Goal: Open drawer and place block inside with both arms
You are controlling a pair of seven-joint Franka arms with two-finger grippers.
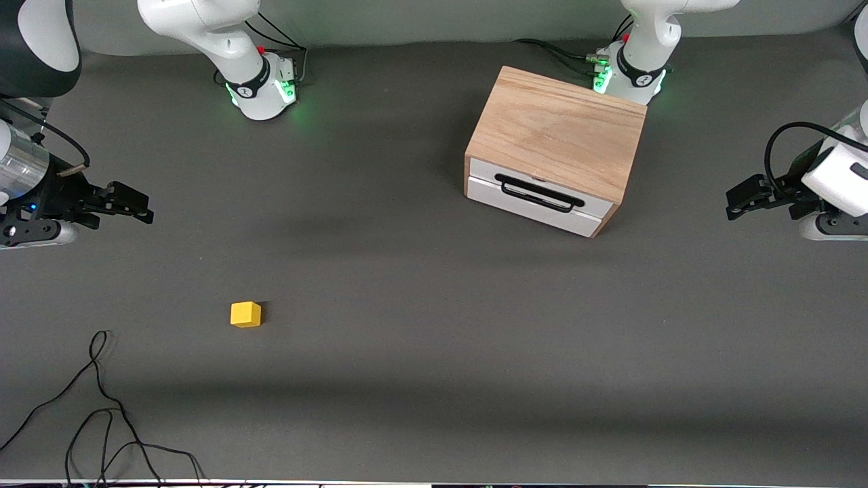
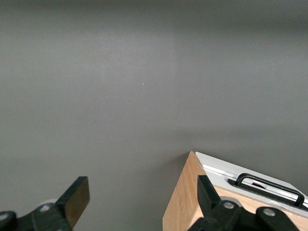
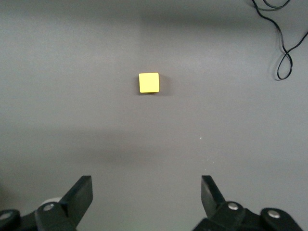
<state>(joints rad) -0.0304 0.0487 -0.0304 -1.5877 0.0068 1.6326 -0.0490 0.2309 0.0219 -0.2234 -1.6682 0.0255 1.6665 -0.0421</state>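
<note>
The small yellow cube block (image 1: 245, 314) is seen apart from the seemingly closed white-fronted oak drawer (image 1: 536, 195), both the left gripper (image 1: 739, 198) and the right gripper (image 1: 132, 202) held spread over bare table

A dark grey table (image 1: 420, 285) carries a light oak cabinet (image 1: 556, 135), a small yellow block (image 1: 245, 314) well apart from it, and loose black cables (image 1: 102, 413).

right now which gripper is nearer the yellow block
Right. The right gripper hangs by the block's end of the table; the left gripper is past the cabinet.
</note>
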